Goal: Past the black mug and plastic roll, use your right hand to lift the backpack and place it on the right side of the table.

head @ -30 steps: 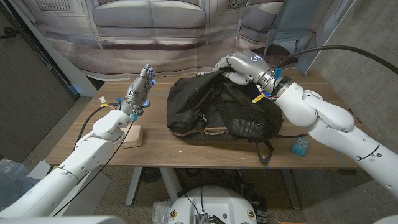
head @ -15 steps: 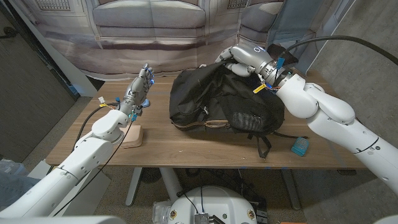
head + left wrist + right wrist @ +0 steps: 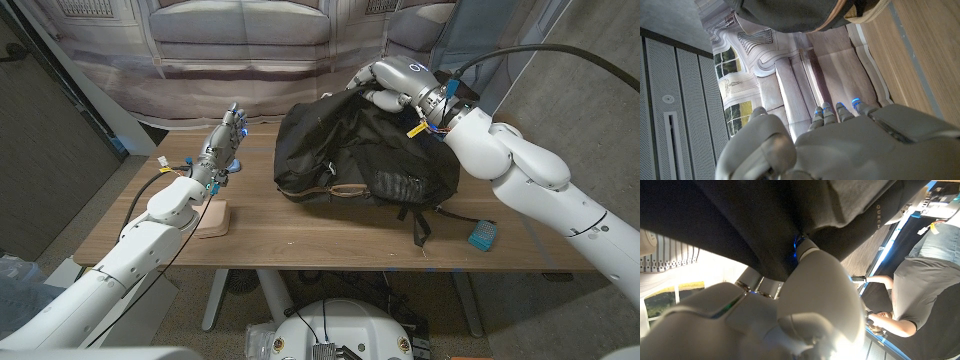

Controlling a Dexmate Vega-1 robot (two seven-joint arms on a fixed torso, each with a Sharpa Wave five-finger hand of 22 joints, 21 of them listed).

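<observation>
The black backpack (image 3: 365, 160) with brown trim is at the middle right of the wooden table (image 3: 300, 235), its top pulled up off the surface. My right hand (image 3: 385, 85) grips it at the top far edge; up close the dark fabric (image 3: 755, 225) folds over the fingers (image 3: 805, 247). A strap (image 3: 422, 228) trails toward the table's front edge. My left hand (image 3: 225, 140) is raised at the left, fingers stretched forward and holding nothing; its back (image 3: 850, 145) fills the lower left wrist view, with the backpack's underside (image 3: 790, 15) beyond it.
A small tan block (image 3: 213, 220) lies under my left forearm. A blue ridged item (image 3: 482, 236) sits near the front right. A person (image 3: 910, 295) in a grey shirt stands beside the table. A printed curtain (image 3: 250, 50) hangs at the far side.
My right hand has lifted the backpack's top higher and carried the bag a little to the right. The left arm has stayed put.
</observation>
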